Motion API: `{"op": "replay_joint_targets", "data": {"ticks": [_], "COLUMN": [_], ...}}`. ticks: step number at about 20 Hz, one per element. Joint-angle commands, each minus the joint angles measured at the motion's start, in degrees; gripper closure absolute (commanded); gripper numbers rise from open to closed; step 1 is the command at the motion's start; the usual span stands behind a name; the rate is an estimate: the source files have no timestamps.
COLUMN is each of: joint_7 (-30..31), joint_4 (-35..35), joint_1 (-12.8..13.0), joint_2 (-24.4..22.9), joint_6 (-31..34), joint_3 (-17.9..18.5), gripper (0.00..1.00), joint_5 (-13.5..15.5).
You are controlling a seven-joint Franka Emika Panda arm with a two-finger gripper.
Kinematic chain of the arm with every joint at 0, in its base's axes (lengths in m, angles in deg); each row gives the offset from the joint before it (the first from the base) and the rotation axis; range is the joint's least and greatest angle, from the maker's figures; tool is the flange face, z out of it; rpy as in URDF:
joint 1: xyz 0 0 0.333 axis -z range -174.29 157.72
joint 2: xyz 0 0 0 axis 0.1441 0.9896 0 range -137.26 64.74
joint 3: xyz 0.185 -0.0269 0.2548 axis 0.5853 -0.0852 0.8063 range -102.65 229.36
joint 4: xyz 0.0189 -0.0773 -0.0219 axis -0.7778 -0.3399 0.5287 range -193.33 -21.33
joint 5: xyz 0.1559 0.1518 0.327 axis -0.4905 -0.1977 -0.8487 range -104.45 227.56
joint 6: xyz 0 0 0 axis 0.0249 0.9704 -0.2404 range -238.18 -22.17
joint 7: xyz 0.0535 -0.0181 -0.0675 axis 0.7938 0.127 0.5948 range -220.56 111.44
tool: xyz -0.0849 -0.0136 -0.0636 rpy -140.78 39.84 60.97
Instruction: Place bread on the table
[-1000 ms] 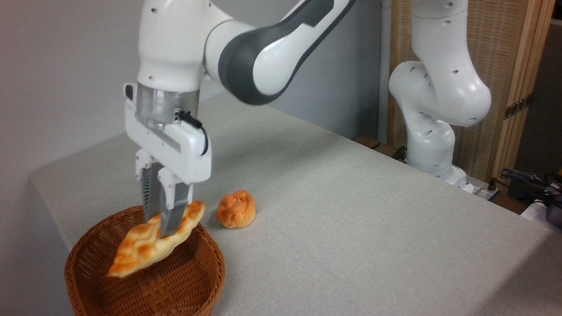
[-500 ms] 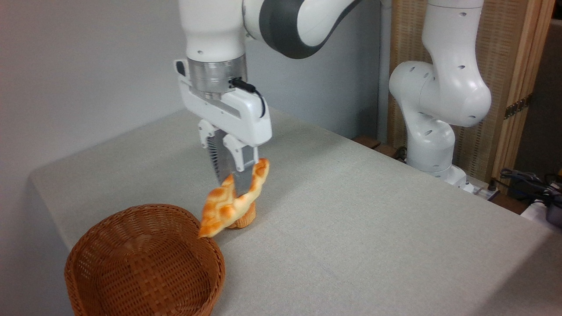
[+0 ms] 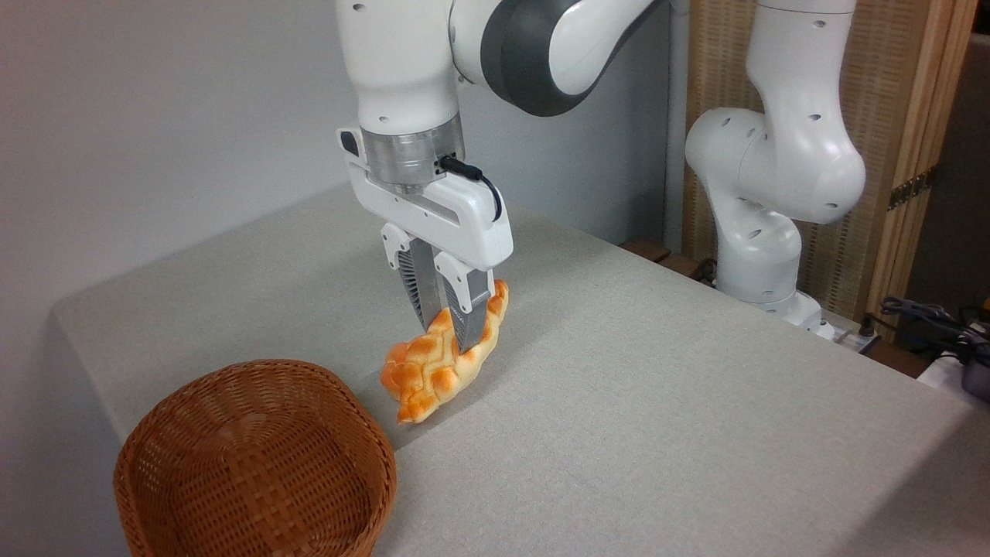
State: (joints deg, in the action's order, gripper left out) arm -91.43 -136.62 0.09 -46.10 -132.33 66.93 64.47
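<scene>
One bread (image 3: 442,363) let go between two fingers (image 3: 469,323); one basket (image 3: 255,464) on one table (image 3: 657,402).

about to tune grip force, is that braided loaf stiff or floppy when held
The braided loaf probably handles as fairly stiff: while held by the gripper earlier, it hung tilted without visibly drooping. It may pivot in the grip. Its flattish, tapered shape seems unlikely to roll on the table.

Golden-brown braided bread (image 3: 441,363), brown woven wicker basket (image 3: 255,464), grey-beige table (image 3: 657,402) cloth.
</scene>
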Motion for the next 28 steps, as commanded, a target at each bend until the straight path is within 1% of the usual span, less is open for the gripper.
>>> {"op": "replay_joint_targets", "data": {"ticks": [1,11,14,15,17,19,23,28], "joint_7": [-0.6,-0.4,-0.1,0.3,0.5,0.6,1.3,2.2], "joint_4": [0.0,0.9,4.6,6.7,9.8,11.3,11.4,11.4], "joint_1": [0.4,0.4,0.5,0.5,0.6,0.7,0.7,0.8], "joint_2": [-0.2,0.2,0.2,0.3,0.7,0.8,3.0,3.9], "joint_6": [-1.4,-2.9,-3.2,-3.1,-2.7,-1.8,1.5,1.7], "joint_3": [0.7,0.6,0.6,0.5,0.1,0.1,0.1,0.0], "gripper": [0.0,0.0,0.0,0.0,0.0,0.0,0.0,0.0], "joint_5": [0.2,0.2,0.4,1.1,1.0,0.9,0.5,0.9]}}
